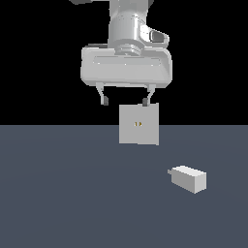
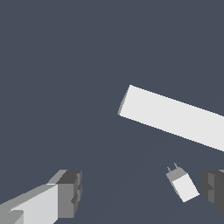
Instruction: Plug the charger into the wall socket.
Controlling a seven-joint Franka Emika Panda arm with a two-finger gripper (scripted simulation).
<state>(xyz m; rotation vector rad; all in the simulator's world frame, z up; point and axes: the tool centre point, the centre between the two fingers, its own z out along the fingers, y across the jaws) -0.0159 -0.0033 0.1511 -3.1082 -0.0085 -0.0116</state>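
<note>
The charger (image 1: 189,178) is a small light-grey block lying on the dark floor at the exterior view's right, its prong stub pointing toward the exterior view's left. It also shows in the wrist view (image 2: 183,184), close to one fingertip (image 2: 213,188). The wall socket (image 1: 139,124) is an upright light-grey square plate with two tiny gold holes, standing near the middle; the wrist view shows its top edge as a long pale bar (image 2: 175,117). My gripper (image 1: 125,101) hangs high above the floor, open and empty, its fingertips near the socket's top edge in the picture.
The floor (image 1: 63,193) is a flat dark blue-grey surface. Nothing else stands on it in either view.
</note>
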